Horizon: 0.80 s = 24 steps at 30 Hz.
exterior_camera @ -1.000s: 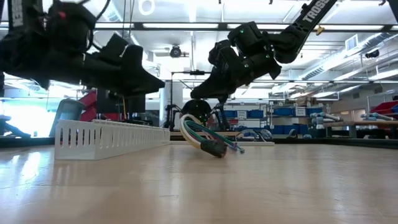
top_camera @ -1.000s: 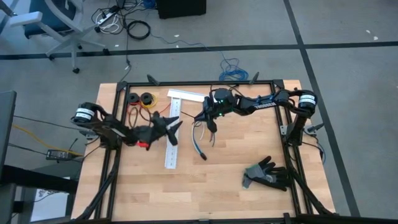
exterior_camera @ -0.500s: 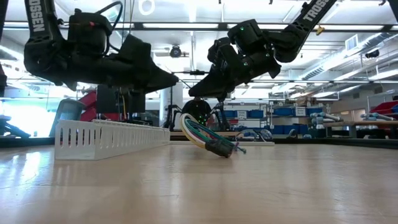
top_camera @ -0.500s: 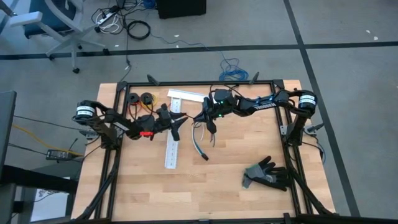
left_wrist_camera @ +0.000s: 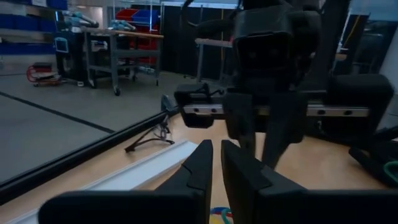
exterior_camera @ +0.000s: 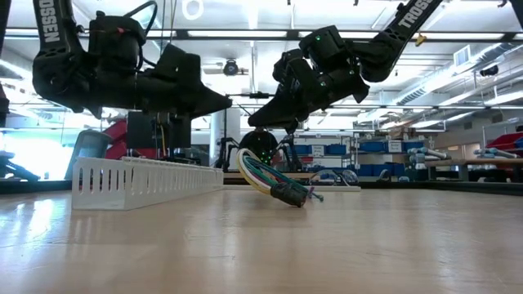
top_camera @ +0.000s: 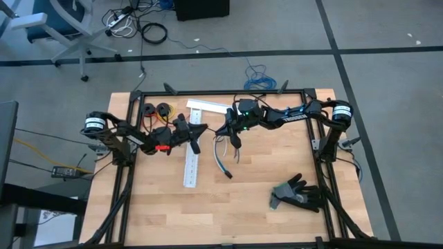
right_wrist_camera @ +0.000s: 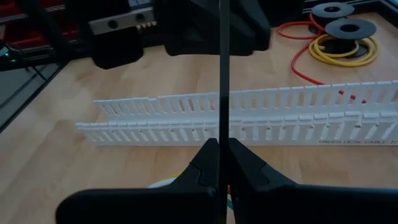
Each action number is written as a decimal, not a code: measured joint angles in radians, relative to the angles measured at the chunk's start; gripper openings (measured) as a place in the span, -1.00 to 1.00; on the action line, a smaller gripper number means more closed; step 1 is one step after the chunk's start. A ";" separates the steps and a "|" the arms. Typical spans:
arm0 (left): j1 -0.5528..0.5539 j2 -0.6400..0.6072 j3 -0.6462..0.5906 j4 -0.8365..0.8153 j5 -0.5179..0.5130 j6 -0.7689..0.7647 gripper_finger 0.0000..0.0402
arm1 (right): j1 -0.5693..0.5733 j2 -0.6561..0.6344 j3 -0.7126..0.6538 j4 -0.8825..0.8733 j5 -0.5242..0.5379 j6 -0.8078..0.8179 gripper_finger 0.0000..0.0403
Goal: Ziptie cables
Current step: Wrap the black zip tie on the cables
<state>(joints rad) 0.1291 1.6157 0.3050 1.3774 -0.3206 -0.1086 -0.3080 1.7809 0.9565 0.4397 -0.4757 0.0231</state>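
Right gripper (right_wrist_camera: 219, 152), closed on the ziptie (right_wrist_camera: 222, 74), holds the black strap out sideways above the cables (exterior_camera: 274, 184), which curve down from under it to the table (top_camera: 263, 200) just beside the white slotted duct (top_camera: 192, 162). Left gripper (left_wrist_camera: 213, 163) hovers over that duct, fingers nearly together with a narrow gap, gripping nothing visible. To do this step well, the left fingers should probably meet the strap squarely while the right keeps it steady. Counted: one ziptie, one cable bundle, two ducts, two wire spools (right_wrist_camera: 339, 31), one black glove (top_camera: 299, 194).

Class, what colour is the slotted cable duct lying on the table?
White. The slotted cable duct shows best in the right wrist view.
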 joint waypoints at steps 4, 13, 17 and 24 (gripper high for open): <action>0.002 0.000 0.000 0.000 0.000 -0.028 -0.78 | 0.000 0.000 0.000 0.000 -0.003 -0.003 -0.96; 0.002 0.000 0.000 -0.039 0.112 -0.069 -0.76 | -0.001 0.000 0.000 0.000 0.036 -0.024 -0.96; 0.002 0.000 0.000 -0.037 0.123 -0.078 -0.74 | -0.001 0.000 0.000 0.000 0.036 -0.025 -0.96; 0.002 0.000 0.000 0.003 0.075 -0.077 -0.65 | 0.002 0.000 0.000 0.000 0.029 -0.026 -0.96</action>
<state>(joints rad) 0.1316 1.6157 0.3050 1.3807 -0.2461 -0.1855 -0.3058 1.7805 0.9565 0.4393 -0.4468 -0.0032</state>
